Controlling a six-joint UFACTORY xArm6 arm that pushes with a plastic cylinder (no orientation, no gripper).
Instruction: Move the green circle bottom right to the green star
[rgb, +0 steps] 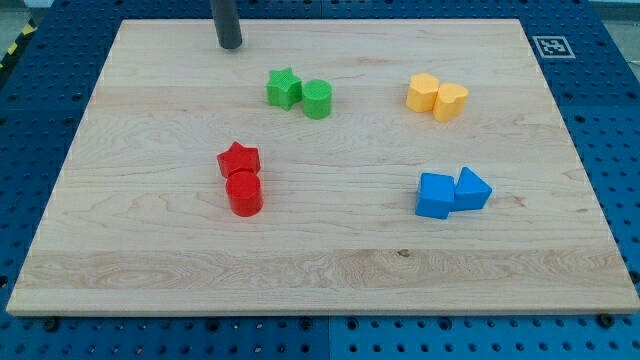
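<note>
The green circle (317, 99) sits on the wooden board, touching the right side of the green star (284, 88), slightly lower than it. My tip (230, 45) is at the view's top, up and to the left of the green star, well apart from both green blocks.
A red star (238, 159) and a red circle (244, 193) sit together left of centre. Two yellow blocks (423, 92) (450, 101) lie at the upper right. A blue cube (435, 195) and a blue triangle (471, 189) lie at the right. The board's edge (320, 310) runs along the bottom.
</note>
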